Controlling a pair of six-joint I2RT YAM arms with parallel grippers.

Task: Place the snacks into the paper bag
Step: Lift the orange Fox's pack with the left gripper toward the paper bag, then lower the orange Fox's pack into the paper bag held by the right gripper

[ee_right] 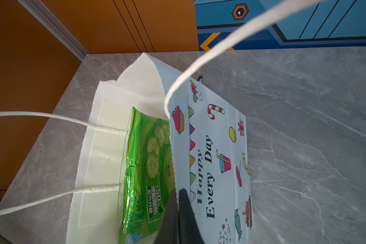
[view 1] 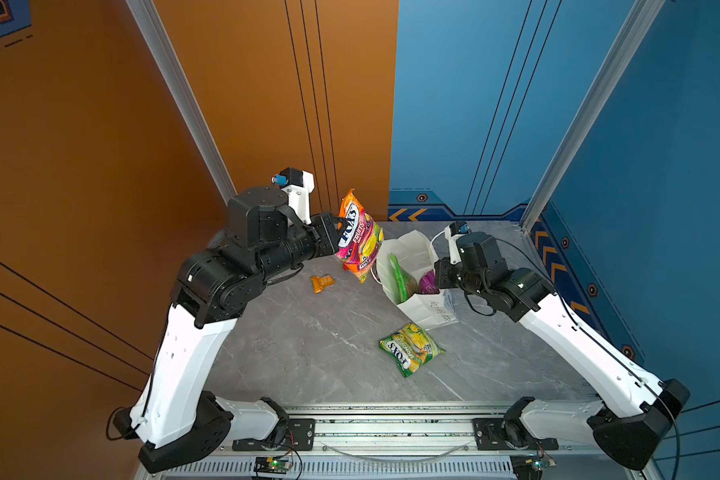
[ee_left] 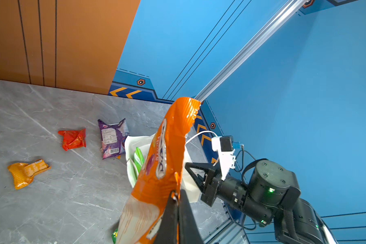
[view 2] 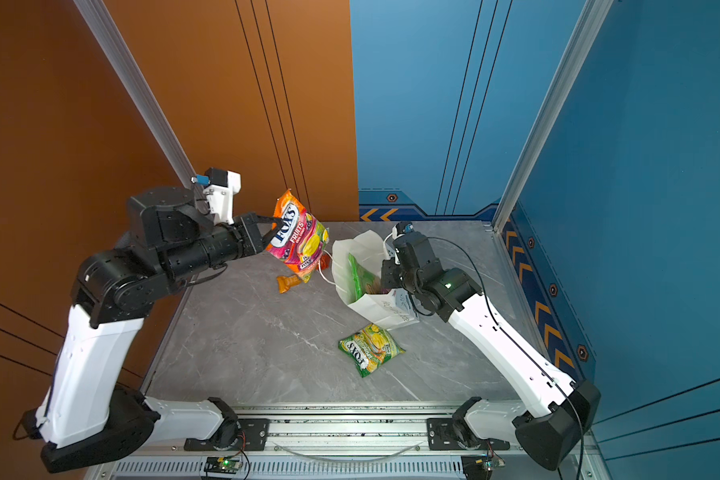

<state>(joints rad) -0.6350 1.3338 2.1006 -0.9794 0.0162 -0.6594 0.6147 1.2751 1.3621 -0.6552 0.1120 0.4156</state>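
Orange FOX'S packet [view 1: 356,237] aloft beside paper bag [view 1: 427,309]

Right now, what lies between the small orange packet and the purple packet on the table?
A crumpled red packet, lying apart from both. Only the left wrist view shows it clearly.

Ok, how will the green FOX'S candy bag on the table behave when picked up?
The green glossy FOX'S candy bag likely flops: the orange FOX'S candy bag creases and sags from the left tool's pinch. Glossy film may slip; a crimped seam seems safer. Lying flat, it probably won't roll.
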